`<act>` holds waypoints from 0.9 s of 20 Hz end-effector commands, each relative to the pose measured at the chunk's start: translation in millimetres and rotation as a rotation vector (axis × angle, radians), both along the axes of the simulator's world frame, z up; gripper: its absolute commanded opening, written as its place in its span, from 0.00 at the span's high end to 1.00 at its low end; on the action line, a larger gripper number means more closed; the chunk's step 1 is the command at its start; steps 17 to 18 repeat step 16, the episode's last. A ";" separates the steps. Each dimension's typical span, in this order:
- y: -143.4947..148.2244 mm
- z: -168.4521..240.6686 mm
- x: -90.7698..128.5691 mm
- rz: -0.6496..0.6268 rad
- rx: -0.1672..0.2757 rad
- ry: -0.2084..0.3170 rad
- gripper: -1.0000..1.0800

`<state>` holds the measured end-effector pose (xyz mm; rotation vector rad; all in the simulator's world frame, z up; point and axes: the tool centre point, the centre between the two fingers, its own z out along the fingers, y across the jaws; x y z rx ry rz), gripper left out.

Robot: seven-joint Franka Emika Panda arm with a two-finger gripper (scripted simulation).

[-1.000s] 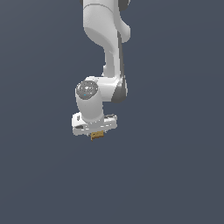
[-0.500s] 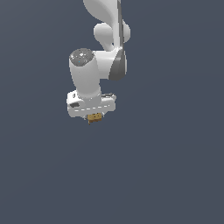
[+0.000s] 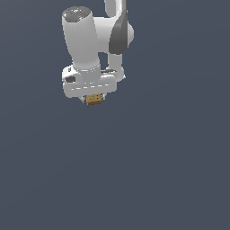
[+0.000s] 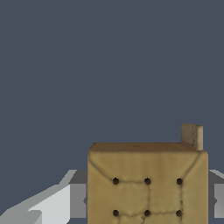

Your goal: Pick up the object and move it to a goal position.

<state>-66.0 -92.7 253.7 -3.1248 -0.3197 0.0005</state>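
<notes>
The object [image 3: 94, 99] is a tiny tan-brown block, held just under the white hand of the arm in the exterior view. My gripper [image 3: 94, 100] is shut on it, well above the dark grey ground. In the wrist view the object [image 4: 146, 183] fills the lower middle, showing a stitched face with small dark dots and a small tab at one corner. Grey fingers [image 4: 77, 199] flank it on both sides.
The white arm [image 3: 96, 40] reaches down from the exterior view's top. Around it there is only plain dark grey background in both views.
The arm has risen and swung toward the exterior view's left with the object still in the gripper; the hand now sits higher in the exterior view.
</notes>
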 end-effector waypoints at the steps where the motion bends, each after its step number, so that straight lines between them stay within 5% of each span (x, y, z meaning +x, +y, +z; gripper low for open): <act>1: -1.9 19.8 -11.0 0.000 0.000 0.000 1.00; 18: -7.8 78.0 -40.4 0.000 0.000 0.000 1.00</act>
